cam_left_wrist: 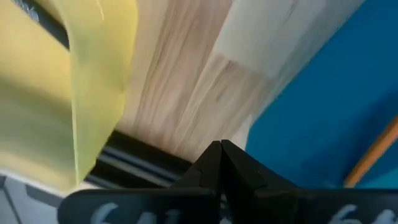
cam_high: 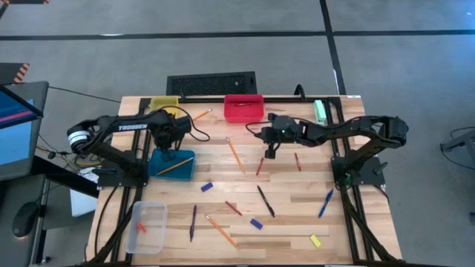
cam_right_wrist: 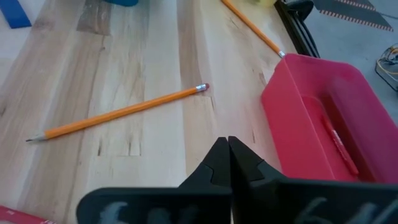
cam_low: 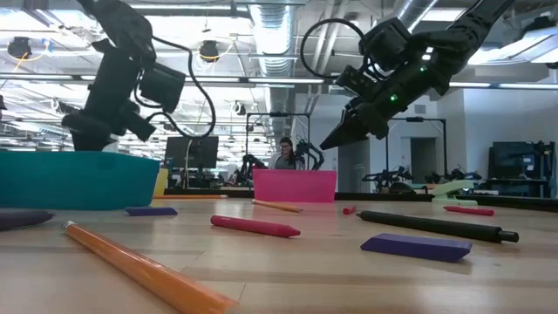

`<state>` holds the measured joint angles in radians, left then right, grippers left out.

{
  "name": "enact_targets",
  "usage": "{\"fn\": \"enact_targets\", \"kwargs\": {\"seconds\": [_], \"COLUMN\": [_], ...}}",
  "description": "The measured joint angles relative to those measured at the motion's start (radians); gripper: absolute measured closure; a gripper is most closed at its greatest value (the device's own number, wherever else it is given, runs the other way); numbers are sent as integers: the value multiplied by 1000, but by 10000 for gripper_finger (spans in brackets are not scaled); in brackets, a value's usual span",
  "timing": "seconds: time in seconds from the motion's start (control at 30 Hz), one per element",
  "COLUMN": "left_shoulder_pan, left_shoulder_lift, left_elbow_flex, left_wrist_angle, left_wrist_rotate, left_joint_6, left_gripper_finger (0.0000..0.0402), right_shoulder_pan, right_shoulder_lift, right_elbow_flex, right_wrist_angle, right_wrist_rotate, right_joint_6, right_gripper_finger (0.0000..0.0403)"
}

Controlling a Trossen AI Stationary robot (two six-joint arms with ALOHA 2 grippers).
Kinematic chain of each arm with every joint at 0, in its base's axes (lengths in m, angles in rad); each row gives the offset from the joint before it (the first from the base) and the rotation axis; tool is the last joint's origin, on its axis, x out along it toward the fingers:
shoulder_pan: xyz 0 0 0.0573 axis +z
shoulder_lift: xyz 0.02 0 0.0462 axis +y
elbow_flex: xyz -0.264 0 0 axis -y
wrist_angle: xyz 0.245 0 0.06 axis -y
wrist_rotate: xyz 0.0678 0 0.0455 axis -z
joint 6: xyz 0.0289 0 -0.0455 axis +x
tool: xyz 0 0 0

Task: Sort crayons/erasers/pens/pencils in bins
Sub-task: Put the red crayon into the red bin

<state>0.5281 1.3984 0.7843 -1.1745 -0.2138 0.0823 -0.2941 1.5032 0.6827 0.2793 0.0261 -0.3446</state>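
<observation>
With a crayon (cam_right_wrist: pixel 339 146) already lying in the red bin (cam_right_wrist: pixel 292 118), I hold my right gripper (cam_right_wrist: pixel 227 144) clenched and empty beside it, while my left gripper (cam_left_wrist: pixel 220 147) hangs clenched over the teal bin (cam_high: pixel 165 172).

Pencils (cam_high: pixel 235 155), pens (cam_high: pixel 265 200), crayons (cam_high: pixel 233 208), erasers (cam_high: pixel 256 223) lie scattered between bins (cam_high: pixel 243 107).

Bright, even light falls on the pale wooden table (cam_high: pixel 297 215) from above, with only soft, short shadows. In the low view, long ceiling lamps (cam_low: pixel 288 17) glow, and the near long orange pencil (cam_low: pixel 139 266) looks blurry. The left wrist view is very fuzzy.
</observation>
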Motion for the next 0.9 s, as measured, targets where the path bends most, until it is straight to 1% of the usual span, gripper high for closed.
{"fn": "enact_targets", "kwargs": {"seconds": [0.1,0.27,0.4,0.43,0.63,0.8,0.9], "left_shoulder_pan": [-8,-12,-11,-7,7,-3,-20], "left_shoulder_lift": [-21,-84,-98,-97,-72,-68,-69], "left_elbow_flex": [25,40,40,39,30,30,30], "left_wrist_angle": [-39,-39,-28,-13,84,79,56], "left_wrist_rotate": [1,38,-15,-15,68,132,147], "left_joint_6": [-9,-19,-28,-23,59,75,86], "left_gripper_finger": [401,401,401,401,401,401,401], "right_shoulder_pan": [0,0,0,0,2,13,13], "right_shoulder_lift": [0,0,0,0,0,0,0], "right_elbow_flex": [0,0,0,0,0,0,0], "right_wrist_angle": [-1,-4,-4,-4,-6,-6,-6], "right_wrist_rotate": [0,0,0,0,0,0,0], "right_joint_6": [0,0,-1,-1,-2,-5,-8], "right_gripper_finger": [399,400,399,398,400,399,400]}}
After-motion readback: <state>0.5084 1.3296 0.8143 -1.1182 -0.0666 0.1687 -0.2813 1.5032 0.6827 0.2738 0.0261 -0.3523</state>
